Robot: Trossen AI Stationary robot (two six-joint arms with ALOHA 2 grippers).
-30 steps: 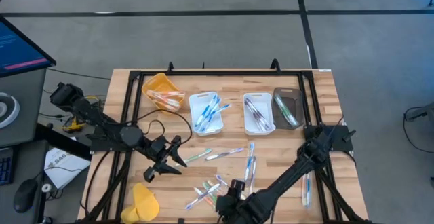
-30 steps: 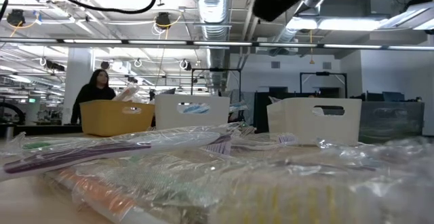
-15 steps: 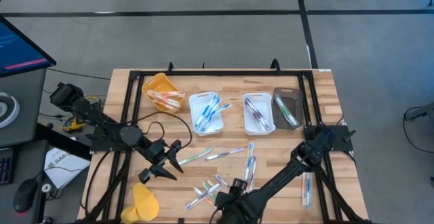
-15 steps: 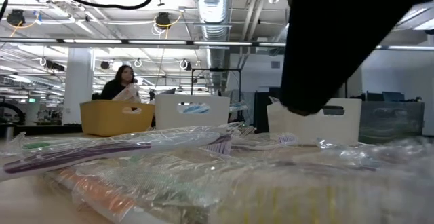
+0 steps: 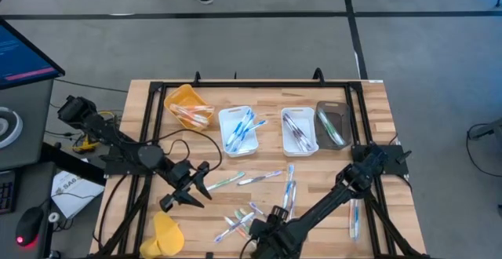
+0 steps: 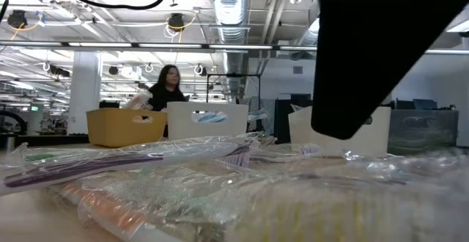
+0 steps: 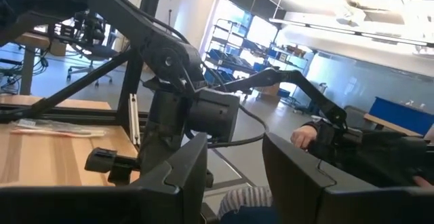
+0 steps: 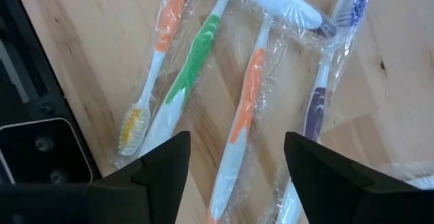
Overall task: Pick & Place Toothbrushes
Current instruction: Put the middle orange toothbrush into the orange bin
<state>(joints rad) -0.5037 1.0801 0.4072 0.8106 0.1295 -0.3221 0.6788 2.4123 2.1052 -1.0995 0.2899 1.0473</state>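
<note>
Several wrapped toothbrushes [image 5: 239,221] lie flat in a loose heap on the wood near the table's near edge. In the right wrist view they show as an orange one [image 8: 166,20], a green one [image 8: 193,61], a second orange one [image 8: 247,95] and a purple one [image 8: 315,108]. My right gripper [image 8: 234,176] hangs open just above this heap, pointing steeply down, its fingers on either side of the second orange brush and touching nothing. It is the dark bulk [image 6: 381,51] in the low view. My left gripper [image 5: 196,188] waits open over the table's left half, holding nothing.
At the far side stand a yellow tray [image 5: 188,106], two white trays [image 5: 238,129] [image 5: 299,129] and a dark tray [image 5: 332,124], each holding brushes. Loose brushes lie mid-table [image 5: 260,177] [image 5: 289,184] and beside the right frame [image 5: 354,218]. A yellow object [image 5: 166,231] sits near-left. A person [image 6: 167,88] walks behind.
My right gripper has sunk toward the toothbrush heap near the table's near edge and rolled a little, staying open; it then held still. In the low view its dark arm has come down into the picture. The person behind has walked to the right.
</note>
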